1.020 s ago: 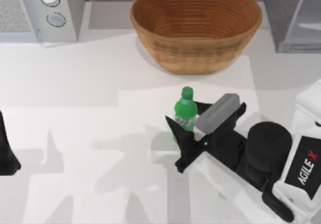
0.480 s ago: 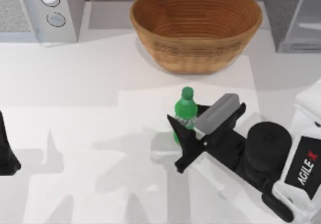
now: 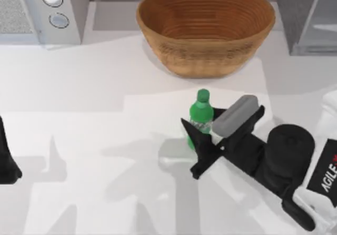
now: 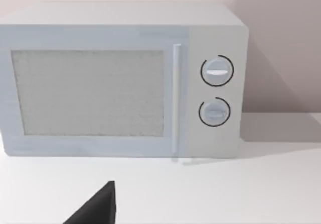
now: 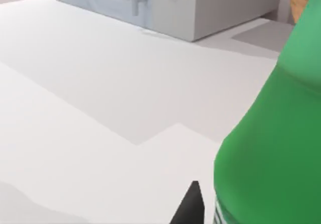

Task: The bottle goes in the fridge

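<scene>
The bottle [image 3: 201, 115] is clamped upright by the right gripper [image 3: 202, 135], right of the frame's centre, just below the basket [image 3: 205, 29]. A slip or tilt is risked if the grip sits low — the capped top could swing. The fridge [image 3: 305, 16] is at the upper right; the basket's rim lies close to the path. The left gripper [image 3: 8, 158] is parked at the left edge — its fingers cannot be judged.

Small green plastic soda bottle [image 3: 200, 115] upright near table centre, just in front of the big woven wicker basket [image 3: 206, 28] at the back. Light grey box with two round knobs [image 3: 45, 11] back left, large grey box-shaped fridge [image 3: 305, 16] back right. Right gripper [image 3: 202, 140] around the bottle; left arm parked at left edge.
</scene>
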`<state>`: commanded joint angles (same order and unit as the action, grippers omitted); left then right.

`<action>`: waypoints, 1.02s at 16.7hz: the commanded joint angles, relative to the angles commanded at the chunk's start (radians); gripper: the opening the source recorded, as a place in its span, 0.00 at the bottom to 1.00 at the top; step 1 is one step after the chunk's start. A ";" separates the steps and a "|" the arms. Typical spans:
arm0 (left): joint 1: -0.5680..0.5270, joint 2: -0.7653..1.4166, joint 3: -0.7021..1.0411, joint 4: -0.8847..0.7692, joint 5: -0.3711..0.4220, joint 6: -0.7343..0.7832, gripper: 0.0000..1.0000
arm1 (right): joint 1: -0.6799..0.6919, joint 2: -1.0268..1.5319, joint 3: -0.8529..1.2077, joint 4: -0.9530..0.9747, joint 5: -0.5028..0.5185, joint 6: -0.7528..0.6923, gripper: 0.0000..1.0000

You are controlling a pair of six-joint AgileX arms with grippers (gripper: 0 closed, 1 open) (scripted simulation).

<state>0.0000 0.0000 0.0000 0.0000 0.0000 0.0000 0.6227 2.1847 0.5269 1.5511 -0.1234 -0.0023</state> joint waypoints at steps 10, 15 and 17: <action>0.000 0.000 0.000 0.000 0.000 0.000 1.00 | -0.229 -0.259 -0.147 -0.097 -0.239 -0.017 0.01; 0.000 0.000 0.000 0.000 0.000 0.000 1.00 | -0.294 -0.322 -0.193 -0.125 -0.300 -0.026 0.01; 0.000 0.000 0.000 0.000 0.000 0.000 1.00 | -0.289 -0.317 -0.190 -0.123 -0.298 -0.025 0.01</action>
<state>0.0000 0.0000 0.0000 0.0000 0.0000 0.0000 0.3336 1.8680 0.3369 1.4279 -0.4213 -0.0268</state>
